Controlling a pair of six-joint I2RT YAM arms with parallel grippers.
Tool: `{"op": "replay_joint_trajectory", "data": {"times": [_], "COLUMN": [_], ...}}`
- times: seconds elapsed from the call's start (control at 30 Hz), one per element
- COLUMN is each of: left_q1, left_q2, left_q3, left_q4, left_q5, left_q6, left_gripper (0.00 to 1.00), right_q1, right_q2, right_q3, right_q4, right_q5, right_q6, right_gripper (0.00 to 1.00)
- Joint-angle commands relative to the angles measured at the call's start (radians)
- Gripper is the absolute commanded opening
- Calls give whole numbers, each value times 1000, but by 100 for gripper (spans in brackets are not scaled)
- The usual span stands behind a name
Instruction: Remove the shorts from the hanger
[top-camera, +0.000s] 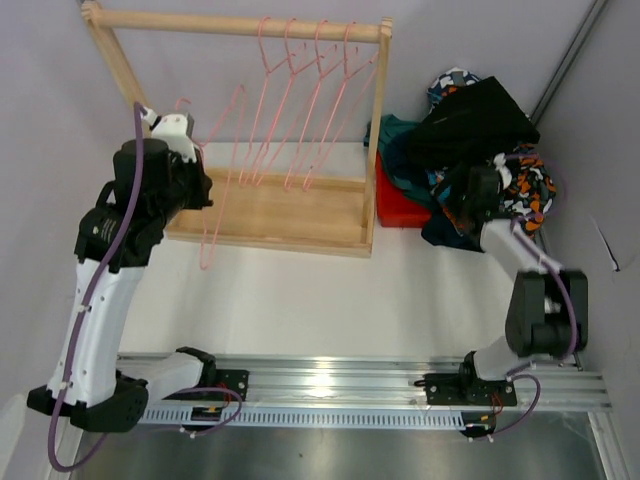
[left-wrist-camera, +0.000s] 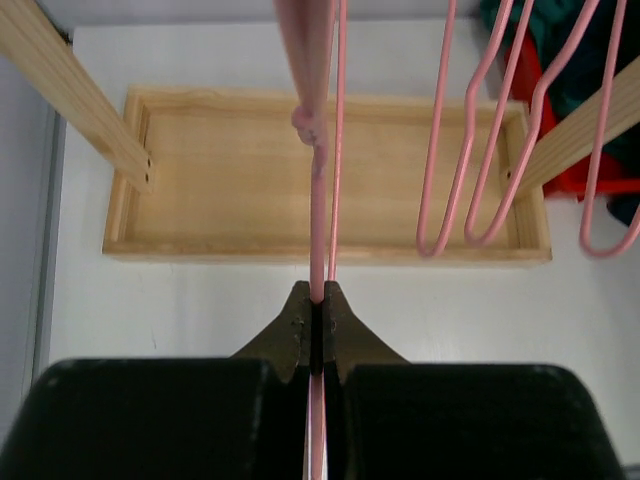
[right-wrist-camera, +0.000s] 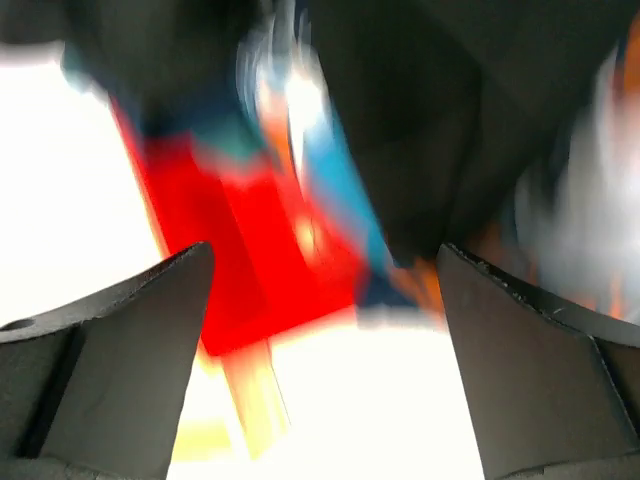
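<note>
The shorts lie in a heap at the right over a red bin (top-camera: 400, 208): black (top-camera: 470, 120) on top, teal (top-camera: 395, 135) at the left and orange-white patterned (top-camera: 527, 190) at the right. No shorts hang on the wooden rack (top-camera: 240, 24). My left gripper (top-camera: 207, 190) is shut on a bare pink hanger (top-camera: 207, 245), off the rail in front of the rack. The left wrist view shows the wire (left-wrist-camera: 318, 200) pinched between the fingertips (left-wrist-camera: 318, 310). My right gripper (top-camera: 450, 207) is open and empty beside the heap. Its wrist view (right-wrist-camera: 325, 300) is blurred and shows black fabric (right-wrist-camera: 420, 120).
Several bare pink hangers (top-camera: 300, 110) hang on the rail over the rack's wooden base tray (top-camera: 290, 215), also in the left wrist view (left-wrist-camera: 470, 150). The red bin (right-wrist-camera: 250, 260) stands against the rack's right post. Grey walls close in at the back and right.
</note>
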Motion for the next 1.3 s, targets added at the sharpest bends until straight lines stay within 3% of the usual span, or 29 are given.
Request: {"op": "replay_joint_trajectory", "data": {"times": [0.0, 0.17, 0.3, 0.7, 0.93, 1.27], "left_q1": [10, 16, 19, 21, 21, 21], "left_q2": [91, 241, 358, 711, 745, 595], "left_q3": [176, 353, 468, 877, 784, 410], "left_q4": [90, 112, 162, 236, 255, 330], "left_q5": [7, 15, 35, 71, 90, 72], "left_q6": [34, 71, 72, 26, 3, 45], "left_gripper": [0, 0, 0, 0, 2, 4], "right_q1": [105, 266, 324, 373, 373, 375], "right_q2": [-377, -692, -919, -1071, -1099, -1076], "right_q3": [-244, -534, -615, -763, -801, -804], "right_q4": [296, 270, 186, 132, 127, 129], "right_q5": [40, 121, 135, 91, 95, 60], "right_q6": [49, 14, 11, 28, 11, 9], "right_gripper": [100, 99, 99, 99, 100, 99]}}
